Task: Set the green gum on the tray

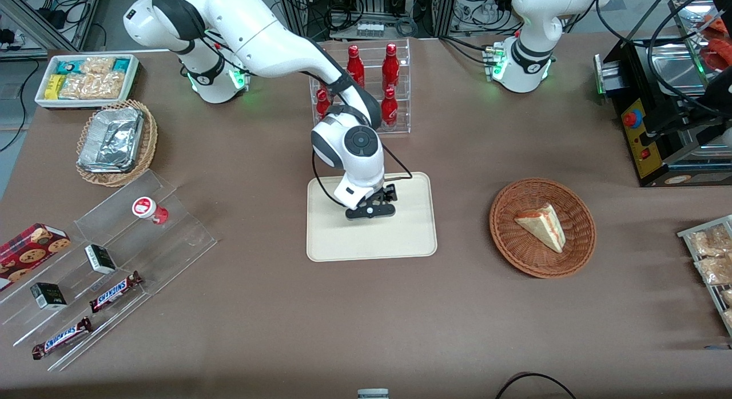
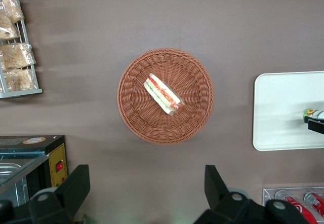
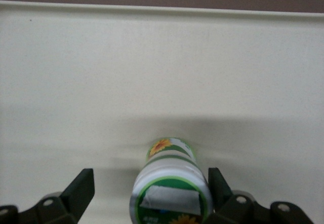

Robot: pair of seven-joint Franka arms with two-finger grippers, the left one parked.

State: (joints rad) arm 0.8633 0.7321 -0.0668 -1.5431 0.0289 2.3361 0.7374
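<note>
The green gum point(image 3: 171, 183) is white with green bands and an orange flower print, the tray point(image 1: 400, 239) plain cream-beige, and the gripper point(image 1: 370, 211) above it black.

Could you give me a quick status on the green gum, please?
Claw open, low over tray. Green gum standing on tray between the fingers, released. Nothing in the way.

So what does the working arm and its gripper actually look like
The working arm is glossy white with dark grey joint bands and a round grey disc at the wrist. A thin black cable loops beside it. Its gripper, over the tray, is black with two dark fingers.
</note>
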